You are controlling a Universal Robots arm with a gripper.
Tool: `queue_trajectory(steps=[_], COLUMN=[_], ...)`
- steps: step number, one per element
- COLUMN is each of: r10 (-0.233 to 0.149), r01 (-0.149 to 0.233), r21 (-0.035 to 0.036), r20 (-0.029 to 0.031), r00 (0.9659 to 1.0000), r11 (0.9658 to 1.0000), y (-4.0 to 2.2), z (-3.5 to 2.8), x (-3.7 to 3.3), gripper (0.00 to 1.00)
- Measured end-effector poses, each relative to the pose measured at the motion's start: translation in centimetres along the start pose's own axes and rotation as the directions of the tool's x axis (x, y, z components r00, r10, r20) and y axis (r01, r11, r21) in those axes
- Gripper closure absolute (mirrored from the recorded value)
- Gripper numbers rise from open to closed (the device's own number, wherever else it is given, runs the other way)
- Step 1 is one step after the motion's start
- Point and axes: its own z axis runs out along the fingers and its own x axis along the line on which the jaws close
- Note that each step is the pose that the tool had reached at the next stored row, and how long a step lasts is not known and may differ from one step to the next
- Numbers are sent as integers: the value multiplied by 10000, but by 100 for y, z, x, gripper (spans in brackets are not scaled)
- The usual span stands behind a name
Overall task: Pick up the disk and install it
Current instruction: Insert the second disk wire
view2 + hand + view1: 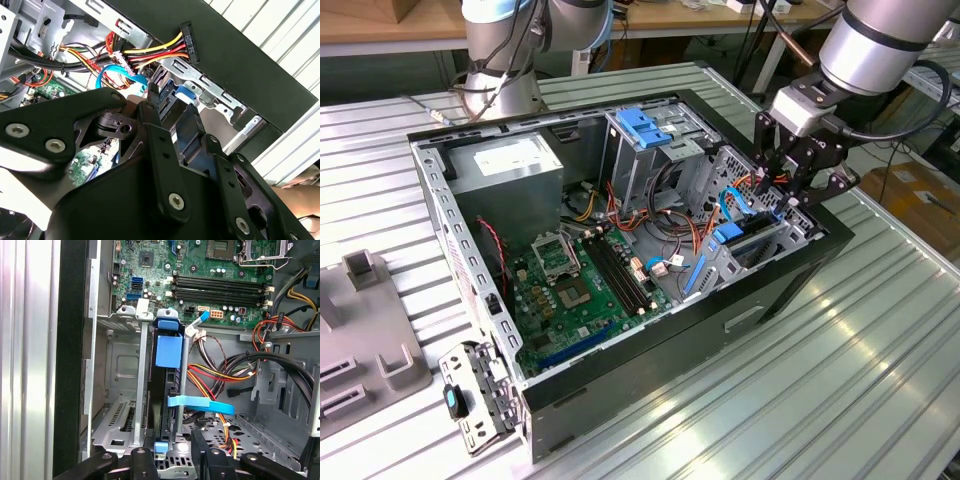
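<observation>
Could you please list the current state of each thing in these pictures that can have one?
Black computer case: lying on its side, side panel off, interior exposed.
Grey hard disk in its light-blue carrier: standing on edge inside the metal drive bay.
Robot hand: open, fingers straddling the disk's near end.
Silver processor socket on the green motherboard: empty, no cooler fitted.
Black memory slots: unfilled.

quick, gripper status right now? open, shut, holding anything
Gripper: partly open. Its fingers straddle the end of the disk, which stands on edge in the drive bay of the computer case.
</observation>
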Motion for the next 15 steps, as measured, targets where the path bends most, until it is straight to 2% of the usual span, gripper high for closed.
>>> queue_trajectory(steps=[11, 15], r10=[-9, -12], r01=[9, 12], r21=[-1, -2], r20=[-4, -20], r00=[10000, 10000], r11=[10000, 10000], y=[-17, -20], z=[-1, -41], x=[1, 0], gripper=[58, 58])
